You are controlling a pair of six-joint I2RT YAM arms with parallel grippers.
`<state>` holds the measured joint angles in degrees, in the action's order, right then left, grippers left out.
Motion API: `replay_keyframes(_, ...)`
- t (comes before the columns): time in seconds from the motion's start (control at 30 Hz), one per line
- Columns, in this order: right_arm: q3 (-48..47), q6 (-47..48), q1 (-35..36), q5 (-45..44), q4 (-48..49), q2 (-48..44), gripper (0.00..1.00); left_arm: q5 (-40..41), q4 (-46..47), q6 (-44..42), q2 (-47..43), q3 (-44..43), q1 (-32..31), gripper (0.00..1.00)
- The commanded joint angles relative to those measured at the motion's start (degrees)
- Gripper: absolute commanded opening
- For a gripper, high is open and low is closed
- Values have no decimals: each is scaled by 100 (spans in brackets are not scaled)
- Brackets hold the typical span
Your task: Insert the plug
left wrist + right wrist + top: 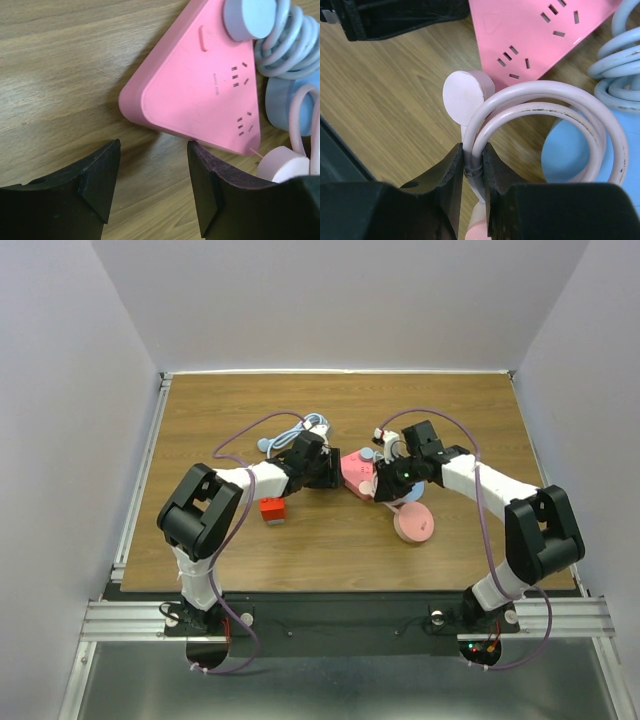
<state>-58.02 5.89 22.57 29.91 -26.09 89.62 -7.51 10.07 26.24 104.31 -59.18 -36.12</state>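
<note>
Inspector: Plug (464, 95) position at inspection?

Examiner: Just beside the pink power strip (530, 35), mid-tabletop, not inserted. Right claw (472, 150) was clenched on its cord (545, 87); left claw (152, 150) stood released by the strip's corner. Alignment appeared in hand; next move required squaring it over a socket (515, 57).

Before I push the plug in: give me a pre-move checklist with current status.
1. Right gripper clamped on the looped pink cable just behind the round pink plug: ok.
2. Free sockets on the pink triangular power strip: ok, two sets uncovered.
3. Plug over a socket: not ok, it sits off the strip's edge, above the wooden table.
4. Prongs facing the sockets: not ok, a thin prong of the plug points toward the strip's edge.
5. Left gripper bracing the strip: not ok, it is open and empty, and the strip's corner lies ahead of it.
</note>
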Motion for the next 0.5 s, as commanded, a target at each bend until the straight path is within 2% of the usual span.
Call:
replay_keyframes(0.0,-60,123,-7,-257,411,55,1,4,206,39,80,-252,114,67)
replay_keyframes(0.17,-95,105,2,-363,614,55,0,-49,198,39,230,-358,158,67)
replay_keyframes(0.47,-385,281,-24,-145,684,64,1,-382,425,197,-130,-200,167,66)
